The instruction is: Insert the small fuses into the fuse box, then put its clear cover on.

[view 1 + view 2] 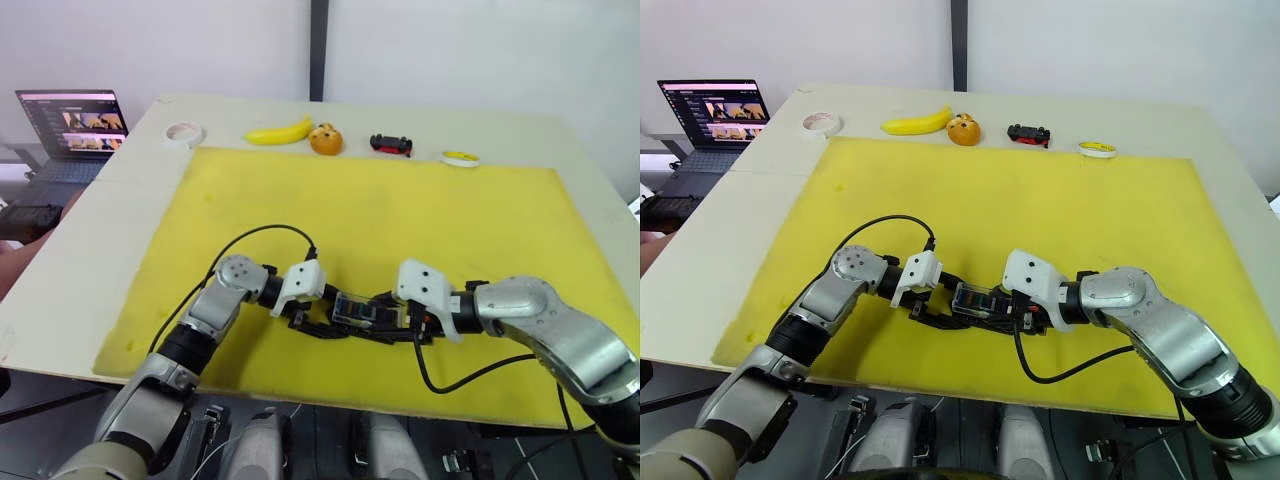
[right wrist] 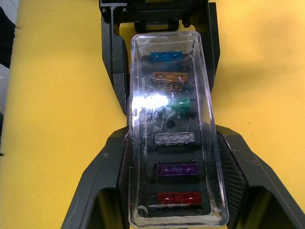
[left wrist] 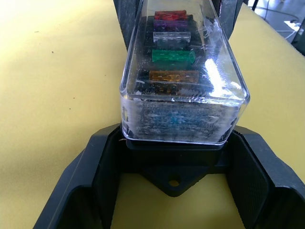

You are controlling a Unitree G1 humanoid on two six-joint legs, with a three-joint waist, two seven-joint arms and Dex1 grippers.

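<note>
The black fuse box [image 1: 356, 311] lies on the yellow mat near its front edge, with the clear cover [image 3: 183, 71] sitting on top of it. Under the cover, the small fuses stand in a row of slots: red [image 2: 178, 197], purple, clear, green [image 2: 180, 106], amber [image 2: 170, 78] and blue [image 2: 166, 56]. My left gripper [image 3: 176, 138] is shut on one end of the box, its fingers [image 3: 102, 162] pressed against the base. From the opposite end my right gripper [image 2: 174, 138] is shut on the box, fingers [image 2: 112, 162] hugging both long sides.
Along the table's back edge lie a tape roll [image 1: 185, 133], a banana [image 1: 280, 131], an orange toy [image 1: 325, 140], a small black-and-red toy car [image 1: 391, 145] and a yellow tape roll [image 1: 460, 157]. A laptop [image 1: 75, 125] stands at the far left. The yellow mat [image 1: 400, 210] is bare behind the box.
</note>
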